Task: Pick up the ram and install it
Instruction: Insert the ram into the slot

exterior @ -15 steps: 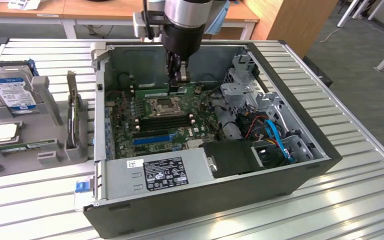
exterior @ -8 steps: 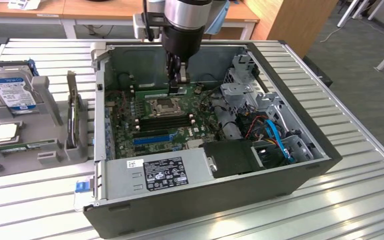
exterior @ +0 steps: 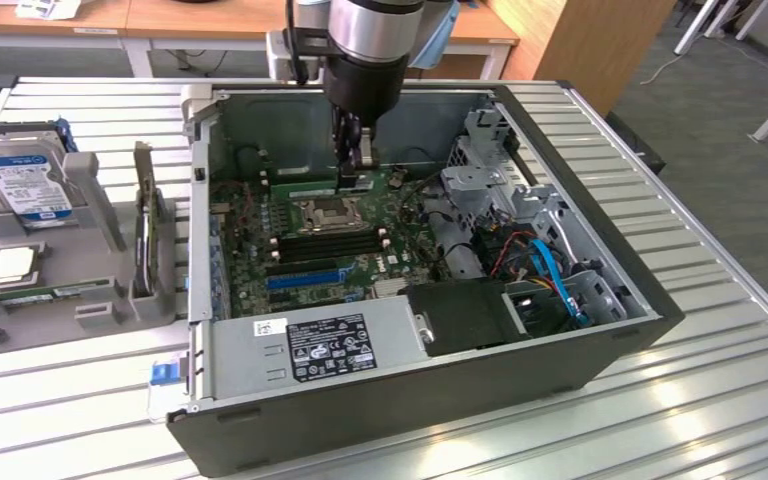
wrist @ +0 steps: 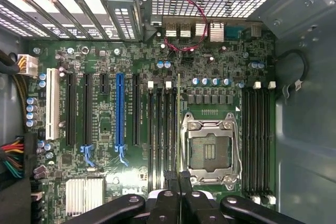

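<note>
My gripper [exterior: 353,168] reaches down into the open computer case [exterior: 624,300], near the back of the motherboard [exterior: 357,265]. It is shut on the ram [wrist: 178,124], a thin green stick that the wrist view shows edge-on, running away from the fingertips [wrist: 171,182]. The ram hangs over the black memory slots [wrist: 161,129], in line with the slot nearest the silver processor socket [wrist: 210,150]. In the exterior view the ram [exterior: 307,188] is a green strip at the gripper's tip, just behind the socket [exterior: 327,212]. I cannot tell whether it touches the slot.
A blue expansion slot [wrist: 118,111] and black ones lie beside the memory slots. A second bank of memory slots [wrist: 257,140] lies past the socket. Outside the case, at the exterior view's left, a grey fixture [exterior: 91,310] holds a hard drive [exterior: 17,180], a processor chip [exterior: 11,265] and another green stick [exterior: 57,292].
</note>
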Motion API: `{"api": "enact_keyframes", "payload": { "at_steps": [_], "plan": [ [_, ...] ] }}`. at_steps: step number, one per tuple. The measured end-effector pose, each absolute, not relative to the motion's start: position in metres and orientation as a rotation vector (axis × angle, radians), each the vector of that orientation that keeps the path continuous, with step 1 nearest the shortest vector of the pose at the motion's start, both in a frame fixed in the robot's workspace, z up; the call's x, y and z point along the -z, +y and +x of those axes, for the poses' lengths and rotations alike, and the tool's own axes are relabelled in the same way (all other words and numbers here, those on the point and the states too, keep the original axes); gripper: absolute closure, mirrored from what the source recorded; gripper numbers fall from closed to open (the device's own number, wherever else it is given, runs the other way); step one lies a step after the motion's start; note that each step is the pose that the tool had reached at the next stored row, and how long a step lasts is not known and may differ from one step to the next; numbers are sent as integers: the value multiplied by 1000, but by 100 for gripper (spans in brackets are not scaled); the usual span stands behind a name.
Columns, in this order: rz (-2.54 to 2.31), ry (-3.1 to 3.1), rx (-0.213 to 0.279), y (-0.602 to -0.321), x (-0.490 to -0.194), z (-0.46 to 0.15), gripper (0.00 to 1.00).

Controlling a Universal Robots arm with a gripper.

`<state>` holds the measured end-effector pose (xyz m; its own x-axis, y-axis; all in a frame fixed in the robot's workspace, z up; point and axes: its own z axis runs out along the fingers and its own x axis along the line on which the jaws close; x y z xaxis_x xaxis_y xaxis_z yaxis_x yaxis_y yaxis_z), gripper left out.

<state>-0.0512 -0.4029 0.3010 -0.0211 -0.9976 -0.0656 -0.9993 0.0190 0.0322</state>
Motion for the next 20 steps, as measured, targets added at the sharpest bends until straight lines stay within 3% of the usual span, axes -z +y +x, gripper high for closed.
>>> {"api": "enact_keyframes", "payload": {
  "at_steps": [20],
  "plan": [
    [-2181, 2225, -107, -403, -286, -51, 88]
  ]
}}
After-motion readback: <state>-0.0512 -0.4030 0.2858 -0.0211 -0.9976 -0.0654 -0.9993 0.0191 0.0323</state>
